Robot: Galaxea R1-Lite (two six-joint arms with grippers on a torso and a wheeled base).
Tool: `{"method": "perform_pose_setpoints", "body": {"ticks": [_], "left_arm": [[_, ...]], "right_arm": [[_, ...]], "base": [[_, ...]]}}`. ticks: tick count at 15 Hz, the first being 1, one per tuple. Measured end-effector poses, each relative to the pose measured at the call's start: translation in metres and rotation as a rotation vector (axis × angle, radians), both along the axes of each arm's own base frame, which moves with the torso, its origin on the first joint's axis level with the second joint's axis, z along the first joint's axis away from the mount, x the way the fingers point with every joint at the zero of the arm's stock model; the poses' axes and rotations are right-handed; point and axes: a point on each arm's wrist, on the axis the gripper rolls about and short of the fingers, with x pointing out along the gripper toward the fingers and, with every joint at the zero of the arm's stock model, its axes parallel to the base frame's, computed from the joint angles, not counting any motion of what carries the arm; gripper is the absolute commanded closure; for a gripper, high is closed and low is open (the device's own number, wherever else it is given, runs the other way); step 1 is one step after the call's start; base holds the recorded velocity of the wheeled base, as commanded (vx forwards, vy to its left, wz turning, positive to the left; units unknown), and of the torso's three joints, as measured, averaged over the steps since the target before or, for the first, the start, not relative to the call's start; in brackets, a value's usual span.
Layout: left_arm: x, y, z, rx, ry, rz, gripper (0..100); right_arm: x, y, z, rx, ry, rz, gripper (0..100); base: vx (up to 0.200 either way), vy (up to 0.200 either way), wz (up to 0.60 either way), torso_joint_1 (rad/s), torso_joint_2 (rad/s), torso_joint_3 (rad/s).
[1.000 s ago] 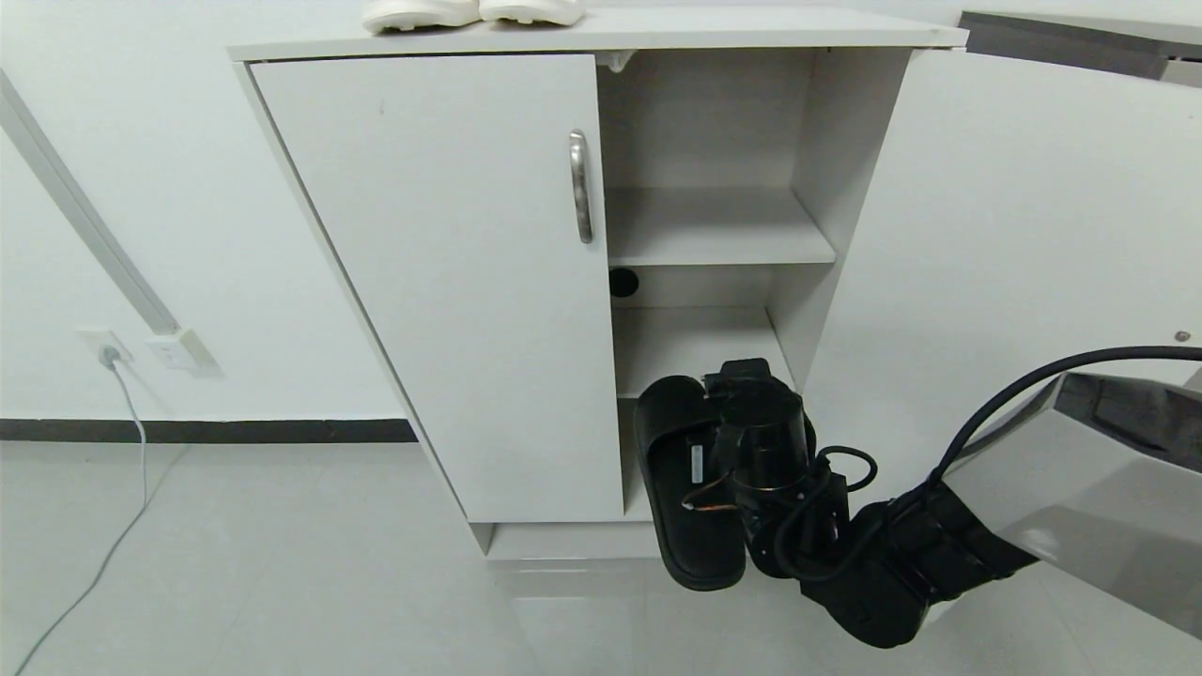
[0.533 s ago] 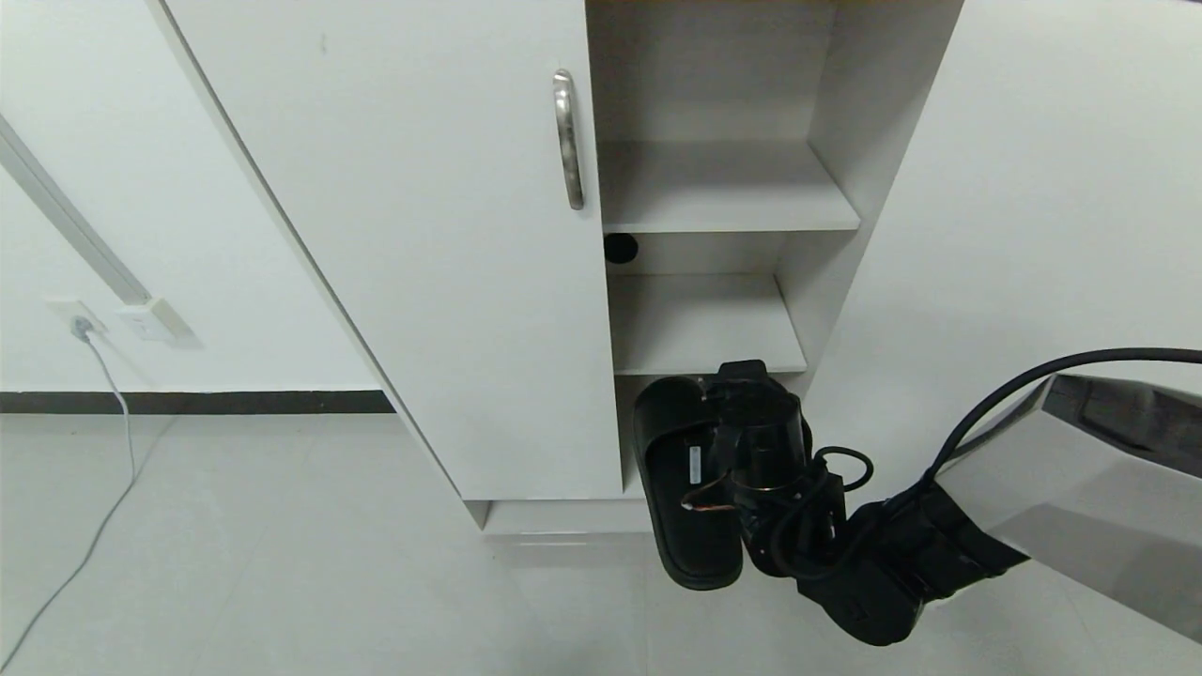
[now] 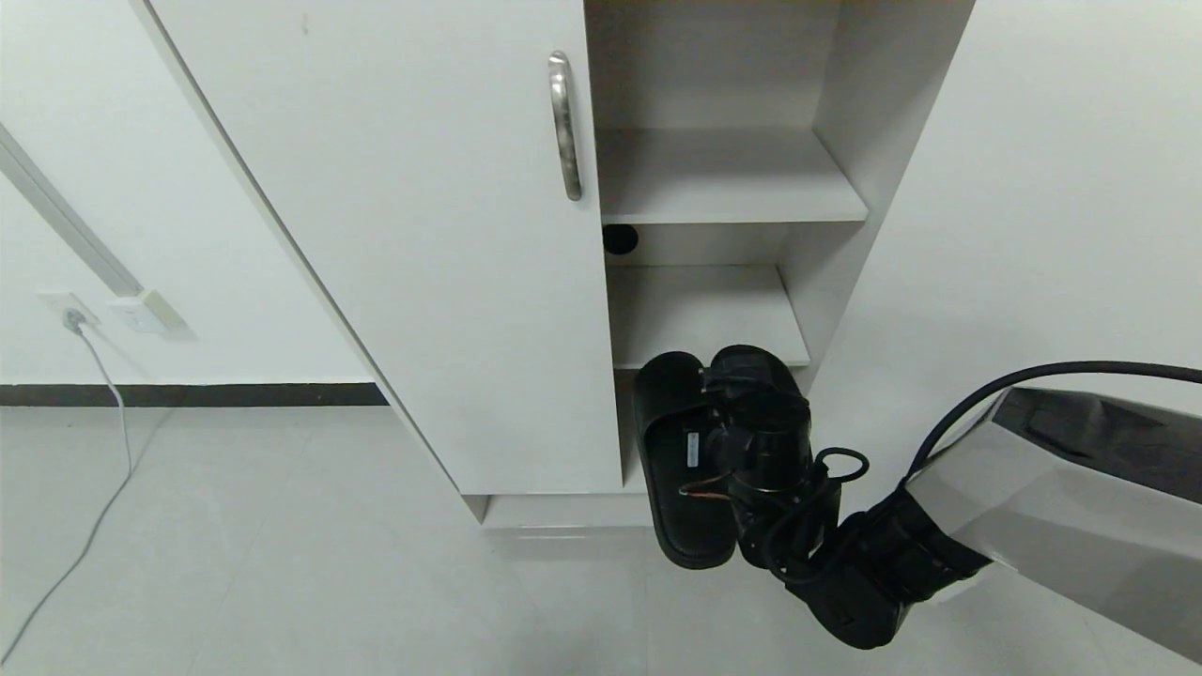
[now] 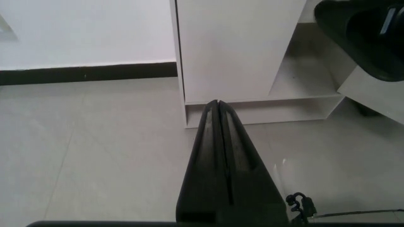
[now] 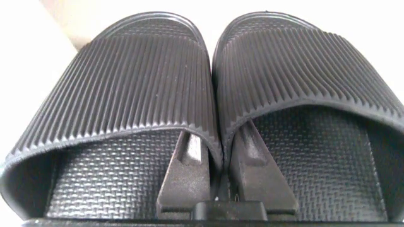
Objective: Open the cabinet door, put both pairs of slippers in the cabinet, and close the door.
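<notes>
Grey tiled floor [image 3: 282, 563] and a white wall [image 3: 141, 188] frame the white cabinet [image 3: 714, 75] in front of me. My right pincer [image 5: 218, 148] is clamped on the black slippers [image 3: 681, 469], one finger inside each shoe under its ribbed strap, squeezing the two inner side walls together. The pair is held nearly level before the open right half, toes pointing forward to the cabinet, heels back towards me. Just beside them on my left is the closed door [image 3: 423, 235]; the open door [image 3: 1033, 188] stands on my right. My left pincer [image 4: 218, 110] is pressed together on nothing, low over the floor and apart from the cabinet. As I judge it, the toes could catch on the shelf edge if I push in at this height, the left shoe could scrape the closed door's edge, and the soft walls I pinch could slide free and drop a shoe, since nothing else holds it.
</notes>
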Motion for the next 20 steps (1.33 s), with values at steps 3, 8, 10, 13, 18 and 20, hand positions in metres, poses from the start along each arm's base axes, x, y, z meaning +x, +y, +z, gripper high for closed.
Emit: {"method": "perform_pose_setpoints", "body": {"ticks": [3,8,10,13,18,20], "left_arm": [[0.0,0.0,0.0,-0.001,0.0,0.0,100],[0.0,0.0,0.0,-0.001,0.0,0.0,100],[0.0,0.0,0.0,0.0,0.0,0.0,100],[0.0,0.0,0.0,0.0,0.0,0.0,100],[0.0,0.0,0.0,0.0,0.0,0.0,100],[0.0,0.0,0.0,0.0,0.0,0.0,100]], "right_arm": [[0.0069,-0.0062,-0.0023,-0.015,-0.027,-0.047,100],[0.0088,-0.0066,-0.0043,-0.018,-0.026,-0.051,100],[0.0088,-0.0067,-0.0041,-0.018,-0.026,-0.052,100],[0.0089,-0.007,-0.0038,-0.018,-0.026,-0.052,100],[0.0085,-0.0067,-0.003,-0.016,-0.028,-0.052,100],[0.009,-0.0069,-0.002,-0.016,-0.029,-0.052,100]], "base": [[0.0,0.0,0.0,0.0,0.0,0.0],[0.0,0.0,0.0,0.0,0.0,0.0],[0.2,0.0,0.0,0.005,0.0,0.0],[0.2,0.0,0.0,-0.001,0.0,0.002],[0.16,0.0,0.0,0.003,0.0,0.002],[0.0,0.0,0.0,0.0,0.0,0.0]]}}
